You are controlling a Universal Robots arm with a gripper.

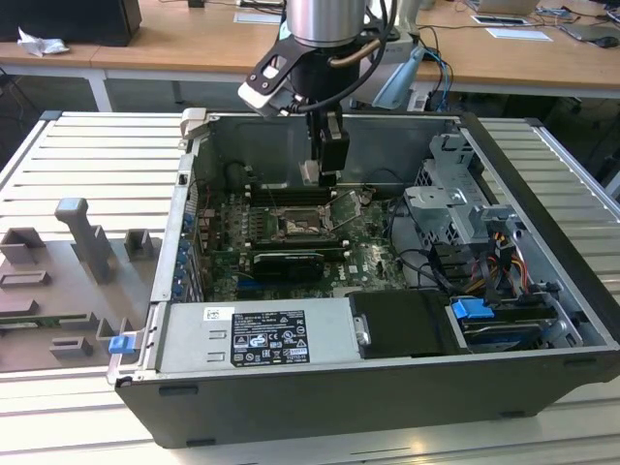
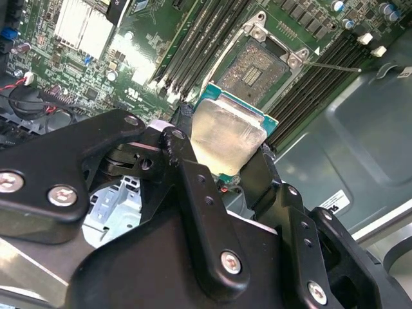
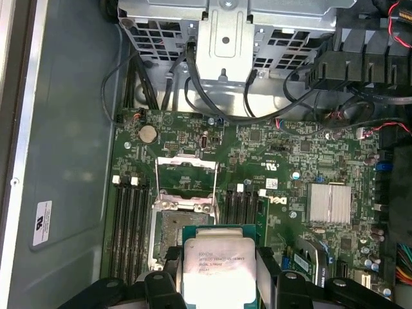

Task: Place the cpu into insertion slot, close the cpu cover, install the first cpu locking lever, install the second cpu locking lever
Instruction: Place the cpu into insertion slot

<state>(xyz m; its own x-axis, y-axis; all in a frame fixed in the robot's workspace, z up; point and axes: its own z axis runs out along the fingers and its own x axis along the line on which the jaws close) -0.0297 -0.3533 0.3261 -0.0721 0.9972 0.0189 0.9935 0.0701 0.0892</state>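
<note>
Quickly: gripper (image 2: 225, 138) had its two black fingers clamped on the one cpu (image 3: 212, 267), a square, green-edged chip with a pale brushed-metal top and small dark print. In the exterior view the gripper hung at about 1 o'clock of the dark square insertion slot (image 3: 175, 226), with the cpu not seated. The silvery cpu cover (image 3: 187, 180) stood flipped open. One white sticker (image 3: 42, 224) sat on the grey case wall.
</note>
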